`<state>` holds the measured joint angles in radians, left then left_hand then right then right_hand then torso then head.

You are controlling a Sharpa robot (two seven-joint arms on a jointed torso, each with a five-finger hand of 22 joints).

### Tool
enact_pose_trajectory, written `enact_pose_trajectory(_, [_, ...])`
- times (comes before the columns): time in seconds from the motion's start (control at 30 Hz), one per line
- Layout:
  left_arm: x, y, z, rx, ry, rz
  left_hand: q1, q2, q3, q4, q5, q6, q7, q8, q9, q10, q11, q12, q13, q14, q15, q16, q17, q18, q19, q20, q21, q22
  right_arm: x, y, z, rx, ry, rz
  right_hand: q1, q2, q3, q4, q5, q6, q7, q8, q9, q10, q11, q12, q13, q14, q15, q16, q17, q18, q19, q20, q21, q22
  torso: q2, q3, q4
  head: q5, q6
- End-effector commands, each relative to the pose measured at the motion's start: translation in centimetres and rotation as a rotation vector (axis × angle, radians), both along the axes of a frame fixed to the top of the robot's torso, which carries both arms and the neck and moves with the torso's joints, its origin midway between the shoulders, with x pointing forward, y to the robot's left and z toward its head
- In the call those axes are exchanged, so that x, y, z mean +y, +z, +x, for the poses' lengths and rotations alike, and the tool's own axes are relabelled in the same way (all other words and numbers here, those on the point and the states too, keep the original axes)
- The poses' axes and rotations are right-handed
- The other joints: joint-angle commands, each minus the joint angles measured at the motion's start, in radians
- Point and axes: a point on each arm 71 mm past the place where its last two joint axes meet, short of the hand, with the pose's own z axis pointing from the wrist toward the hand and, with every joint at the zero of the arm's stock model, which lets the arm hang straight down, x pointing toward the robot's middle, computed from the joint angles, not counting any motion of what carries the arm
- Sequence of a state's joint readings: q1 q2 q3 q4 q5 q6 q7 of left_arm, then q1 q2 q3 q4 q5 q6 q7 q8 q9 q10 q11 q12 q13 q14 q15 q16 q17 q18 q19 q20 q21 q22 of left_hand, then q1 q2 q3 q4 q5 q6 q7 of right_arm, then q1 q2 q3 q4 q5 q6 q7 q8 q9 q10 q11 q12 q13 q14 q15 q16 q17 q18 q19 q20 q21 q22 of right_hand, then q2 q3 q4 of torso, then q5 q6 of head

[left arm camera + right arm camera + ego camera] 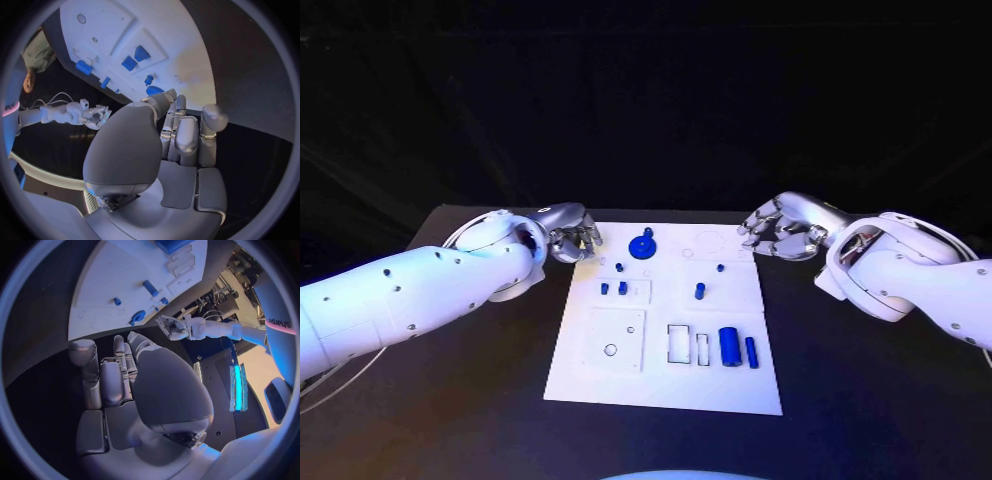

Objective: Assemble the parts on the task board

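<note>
The white task board (pixel 661 385) lies in the middle of the table. A round blue part (pixel 643 246) sits near its far edge, with small blue pegs (pixel 700 291) in the middle. A large blue cylinder (pixel 728 346) and a thinner one (pixel 751 351) lie nearer to me. My left hand (pixel 568 236) hovers at the board's far left corner, holding nothing. My right hand (pixel 783 228) hovers at the far right corner, also holding nothing. In the left wrist view the left hand (pixel 181 135) has its fingers curled, only slightly open. The right hand (pixel 119 375) points at the board (pixel 119 275).
The black table (pixel 877 380) surrounds the board on all sides. Several rectangular recesses (pixel 678 343) and a raised square plate (pixel 617 338) mark the board's near half. Two round outlines (pixel 711 241) sit at its far right.
</note>
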<state>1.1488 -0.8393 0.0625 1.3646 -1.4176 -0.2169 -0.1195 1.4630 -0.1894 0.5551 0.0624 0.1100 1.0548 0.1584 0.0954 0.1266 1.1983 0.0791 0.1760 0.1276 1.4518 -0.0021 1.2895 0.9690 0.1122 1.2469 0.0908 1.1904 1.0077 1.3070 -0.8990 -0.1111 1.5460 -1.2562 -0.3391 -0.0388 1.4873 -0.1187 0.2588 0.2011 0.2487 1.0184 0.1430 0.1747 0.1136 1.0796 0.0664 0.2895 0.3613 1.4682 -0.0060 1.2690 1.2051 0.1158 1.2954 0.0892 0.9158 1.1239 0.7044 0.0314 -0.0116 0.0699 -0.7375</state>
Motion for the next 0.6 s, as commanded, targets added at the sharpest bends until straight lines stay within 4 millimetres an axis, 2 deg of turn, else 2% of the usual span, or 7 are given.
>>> enact_pose_trajectory(0.03, [0.8, 1.4, -0.2, -0.006, 0.106, -0.382, 0.005, 0.015, 0.020, -0.006, 0.000, 0.016, 0.004, 0.006, 0.001, 0.004, 0.005, -0.006, 0.002, -0.008, 0.003, 0.004, -0.004, 0.030, -0.042, -0.001, -0.052, -0.068, 0.7, -1.0, -0.2, -0.036, 0.038, -0.292, 0.009, -0.010, 0.030, 0.002, -0.041, 0.010, 0.001, -0.014, -0.004, 0.008, 0.007, -0.049, -0.045, 0.023, 0.001, -0.009, -0.006, 0.011, 0.001, 0.004, -0.008, 0.001, 0.001, 0.0023, 0.0025, -0.031, 0.011])
enact_pose_trajectory(0.1, [1.6, 1.9, -0.5, 0.008, 0.176, -0.563, 0.006, 0.015, 0.025, -0.010, -0.001, 0.015, 0.006, 0.005, 0.000, 0.006, 0.005, -0.007, 0.002, -0.009, 0.004, 0.004, -0.006, 0.037, -0.063, 0.000, -0.080, -0.104, 1.1, -1.3, -0.3, -0.049, 0.039, -0.357, 0.000, -0.032, 0.060, 0.003, -0.049, 0.015, 0.003, -0.031, -0.009, 0.028, 0.011, -0.088, -0.088, 0.026, 0.004, -0.009, -0.003, 0.012, 0.002, 0.005, -0.013, 0.002, 0.000, 0.0005, 0.0041, -0.041, 0.012])
enact_pose_trajectory(0.3, [2.8, 2.5, -1.4, 0.052, 0.243, -0.875, -0.015, 0.015, 0.024, -0.011, -0.003, 0.012, 0.010, 0.000, -0.004, 0.000, 0.010, -0.014, 0.002, -0.032, 0.008, -0.023, -0.061, 0.058, -0.129, 0.003, -0.172, -0.215, 2.3, -1.9, -0.1, -0.102, 0.035, -0.431, -0.025, -0.055, 0.074, 0.010, -0.063, 0.018, 0.005, -0.046, -0.013, 0.020, 0.019, -0.129, -0.127, 0.030, 0.010, -0.003, 0.007, 0.011, 0.005, 0.009, -0.015, 0.005, 0.001, -0.0007, 0.0037, -0.053, 0.010])
enact_pose_trajectory(0.33, [2.8, 2.5, -1.5, 0.072, 0.236, -0.921, -0.021, 0.018, 0.023, -0.009, -0.001, 0.008, 0.012, -0.003, -0.006, -0.004, 0.012, -0.017, 0.002, -0.116, 0.009, -0.147, -0.267, 0.060, -0.139, 0.005, -0.189, -0.233, 2.5, -1.9, -0.1, -0.114, 0.034, -0.430, -0.028, -0.057, 0.075, 0.010, -0.068, 0.018, 0.005, -0.048, -0.013, 0.018, 0.020, -0.132, -0.131, 0.030, 0.011, -0.003, 0.007, 0.011, 0.004, 0.009, -0.018, 0.004, 0.001, -0.0007, 0.0039, -0.055, 0.009])
enact_pose_trajectory(0.37, [2.7, 2.6, -1.7, 0.097, 0.223, -0.975, -0.029, 0.025, 0.023, -0.007, 0.001, 0.004, 0.014, -0.006, -0.008, -0.011, 0.014, -0.020, 0.001, -0.179, 0.012, -0.248, -0.418, 0.065, -0.155, 0.007, -0.215, -0.262, 2.7, -2.0, 0.0, -0.127, 0.033, -0.431, -0.028, -0.058, 0.077, 0.009, -0.071, 0.019, 0.004, -0.050, -0.014, 0.014, 0.021, -0.138, -0.136, 0.030, 0.011, -0.002, 0.009, 0.012, 0.003, 0.010, -0.021, 0.002, 0.002, -0.0007, 0.0037, -0.056, 0.009])
enact_pose_trajectory(0.43, [2.5, 2.6, -2.0, 0.130, 0.191, -1.059, -0.040, 0.035, 0.019, -0.008, 0.004, -0.001, 0.018, -0.009, -0.010, -0.020, 0.016, -0.023, 0.000, -0.198, 0.014, -0.298, -0.469, 0.072, -0.176, 0.010, -0.253, -0.303, 3.1, -2.2, 0.0, -0.146, 0.033, -0.433, -0.028, -0.060, 0.082, 0.005, -0.074, 0.023, 0.002, -0.052, -0.014, 0.004, 0.022, -0.149, -0.146, 0.032, 0.012, 0.004, 0.016, 0.011, 0.005, 0.010, -0.019, 0.005, 0.003, 0.0003, 0.0045, -0.057, 0.009])
enact_pose_trajectory(0.6, [1.6, 2.9, -2.7, 0.186, 0.108, -1.177, -0.076, 0.035, -0.016, -0.001, 0.001, -0.005, 0.020, -0.010, -0.012, -0.035, 0.022, -0.025, -0.003, -0.197, 0.019, -0.327, -0.493, 0.073, -0.184, 0.016, -0.283, -0.328, 4.1, -2.8, -0.1, -0.158, 0.046, -0.432, -0.027, -0.059, 0.086, 0.003, -0.074, 0.026, 0.001, -0.053, -0.014, 0.006, 0.022, -0.151, -0.150, 0.038, 0.013, 0.023, 0.037, 0.007, 0.015, 0.010, 0.003, 0.021, 0.002, -0.0010, 0.0052, -0.056, 0.004])
